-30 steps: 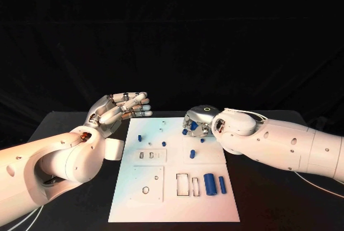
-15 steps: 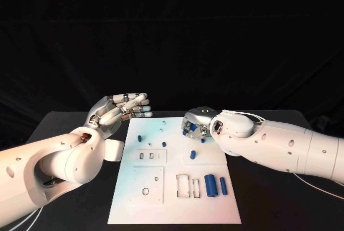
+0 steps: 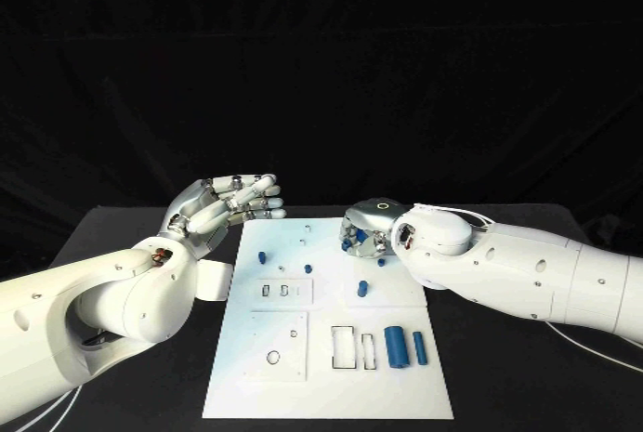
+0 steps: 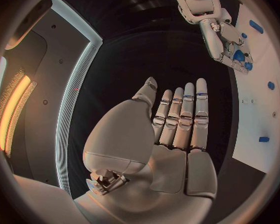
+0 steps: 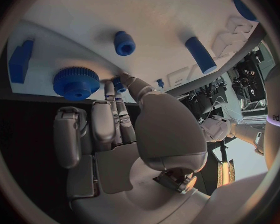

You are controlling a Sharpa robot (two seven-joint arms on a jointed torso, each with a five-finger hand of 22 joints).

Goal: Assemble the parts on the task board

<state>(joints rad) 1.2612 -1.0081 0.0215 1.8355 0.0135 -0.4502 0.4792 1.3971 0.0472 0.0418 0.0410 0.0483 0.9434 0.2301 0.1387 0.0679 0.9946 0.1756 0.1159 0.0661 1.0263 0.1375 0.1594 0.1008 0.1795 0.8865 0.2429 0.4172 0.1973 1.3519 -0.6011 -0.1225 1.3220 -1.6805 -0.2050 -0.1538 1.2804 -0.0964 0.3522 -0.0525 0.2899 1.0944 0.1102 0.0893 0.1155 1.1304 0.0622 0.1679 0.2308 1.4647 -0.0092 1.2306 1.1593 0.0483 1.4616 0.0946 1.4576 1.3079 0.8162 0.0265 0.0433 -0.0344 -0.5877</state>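
The white task board (image 3: 321, 376) lies in the middle of the table. My right hand (image 3: 364, 233) is down on its far right part, fingers pointing at the board. In the right wrist view its thumb and a fingertip (image 5: 110, 88) pinch a small blue peg (image 5: 119, 84) right beside a blue gear (image 5: 75, 82). A blue hex peg (image 5: 124, 43), a blue cylinder (image 5: 200, 54) and a blue block (image 5: 20, 59) lie further out on the board. My left hand (image 3: 228, 205) is raised off the board's far left corner, fingers straight and empty.
Near the board's front right lie a thick blue cylinder (image 3: 396, 345) and a slim one (image 3: 419, 347) beside rectangular slots (image 3: 345, 346). Small blue pieces (image 3: 261, 258) (image 3: 361, 287) sit mid-board. Black table surrounds the board.
My right hand has sunk a little and shifted slightly left over the gear. The left hand has stayed where it was.
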